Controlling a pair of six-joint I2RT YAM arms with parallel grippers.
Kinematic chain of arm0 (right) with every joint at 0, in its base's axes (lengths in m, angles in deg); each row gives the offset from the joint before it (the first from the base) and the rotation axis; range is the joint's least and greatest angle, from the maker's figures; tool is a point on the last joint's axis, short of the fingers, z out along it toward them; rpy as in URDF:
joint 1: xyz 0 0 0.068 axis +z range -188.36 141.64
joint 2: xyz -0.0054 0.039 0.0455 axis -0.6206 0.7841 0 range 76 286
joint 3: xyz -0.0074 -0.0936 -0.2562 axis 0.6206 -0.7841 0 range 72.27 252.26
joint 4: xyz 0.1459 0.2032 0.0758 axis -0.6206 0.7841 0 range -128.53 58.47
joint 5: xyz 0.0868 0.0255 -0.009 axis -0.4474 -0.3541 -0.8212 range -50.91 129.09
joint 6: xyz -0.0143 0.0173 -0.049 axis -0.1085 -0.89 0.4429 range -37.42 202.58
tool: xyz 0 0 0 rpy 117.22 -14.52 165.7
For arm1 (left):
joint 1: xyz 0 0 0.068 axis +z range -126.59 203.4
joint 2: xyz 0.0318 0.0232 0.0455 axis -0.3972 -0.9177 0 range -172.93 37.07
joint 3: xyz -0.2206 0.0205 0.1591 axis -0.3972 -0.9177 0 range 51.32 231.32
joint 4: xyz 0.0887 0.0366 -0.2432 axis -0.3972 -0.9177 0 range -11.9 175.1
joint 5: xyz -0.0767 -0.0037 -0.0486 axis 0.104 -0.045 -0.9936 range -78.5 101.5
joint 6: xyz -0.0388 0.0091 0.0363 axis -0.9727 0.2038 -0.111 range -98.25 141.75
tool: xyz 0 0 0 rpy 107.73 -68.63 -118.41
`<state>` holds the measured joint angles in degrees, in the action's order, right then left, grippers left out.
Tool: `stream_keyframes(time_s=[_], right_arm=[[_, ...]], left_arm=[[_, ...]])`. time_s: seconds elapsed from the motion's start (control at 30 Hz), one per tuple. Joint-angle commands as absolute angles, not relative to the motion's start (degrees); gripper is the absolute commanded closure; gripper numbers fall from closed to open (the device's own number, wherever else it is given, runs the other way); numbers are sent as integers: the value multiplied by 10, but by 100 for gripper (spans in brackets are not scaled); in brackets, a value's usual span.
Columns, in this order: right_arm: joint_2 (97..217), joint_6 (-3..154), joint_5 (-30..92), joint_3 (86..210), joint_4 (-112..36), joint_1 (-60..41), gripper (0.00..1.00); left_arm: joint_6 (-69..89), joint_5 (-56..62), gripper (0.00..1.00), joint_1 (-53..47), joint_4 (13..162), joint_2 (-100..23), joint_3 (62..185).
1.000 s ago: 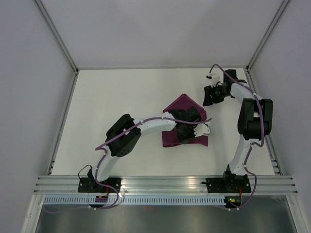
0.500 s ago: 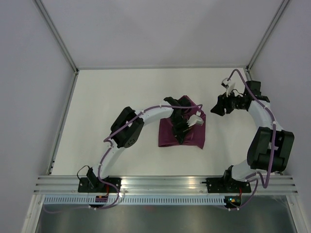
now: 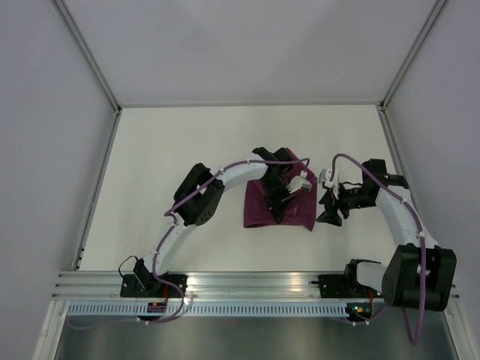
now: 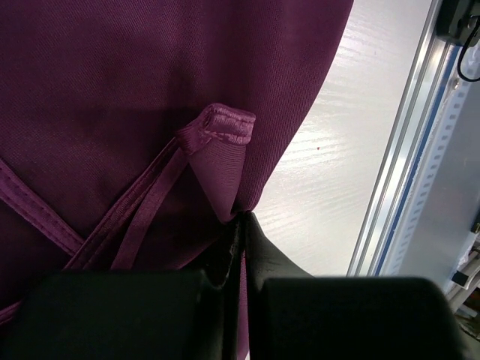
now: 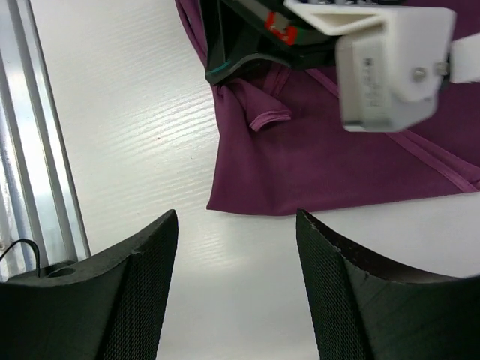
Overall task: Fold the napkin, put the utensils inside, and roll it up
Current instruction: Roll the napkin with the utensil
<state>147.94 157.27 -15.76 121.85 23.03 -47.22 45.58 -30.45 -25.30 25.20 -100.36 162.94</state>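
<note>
The plum-purple napkin (image 3: 289, 214) lies folded and creased at the table's middle. My left gripper (image 3: 274, 204) is over its middle and is shut on a raised fold of the cloth; in the left wrist view the closed fingertips (image 4: 241, 219) pinch the napkin (image 4: 150, 90) beside a turned-up hemmed corner (image 4: 225, 124). My right gripper (image 3: 328, 210) is open and empty just right of the napkin's near right corner. In the right wrist view the gripper (image 5: 234, 217) faces that corner of the napkin (image 5: 330, 176) over bare table. No utensils are in view.
The left wrist with its white camera mount (image 5: 390, 67) hangs over the napkin right in front of my right gripper. An aluminium rail (image 3: 255, 283) runs along the near table edge. White walls enclose the table on the other three sides.
My right arm has swung from the back right corner forward and inward to the napkin's right edge. My left gripper has kept its grip on the cloth and now holds still.
</note>
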Motion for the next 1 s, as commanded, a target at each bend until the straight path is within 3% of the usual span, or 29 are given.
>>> stream_keyframes(time_s=[0.0, 0.13, 0.6, 0.97], right_arm=[[1406, 1523, -141, 1173, 109, -426, 30], [1320, 1396, -61, 1099, -70, -314, 27], [1381, 1346, 87, 1015, -245, -115, 30], [1420, 1350, 140, 999, -302, -53, 30]], left_arm=[[437, -306, 98, -250, 240, -1029, 1643], [434, -309, 98, -251, 239, -1037, 1649], [434, -306, 98, -247, 238, -1036, 1644], [435, -309, 98, -247, 237, -1036, 1642]])
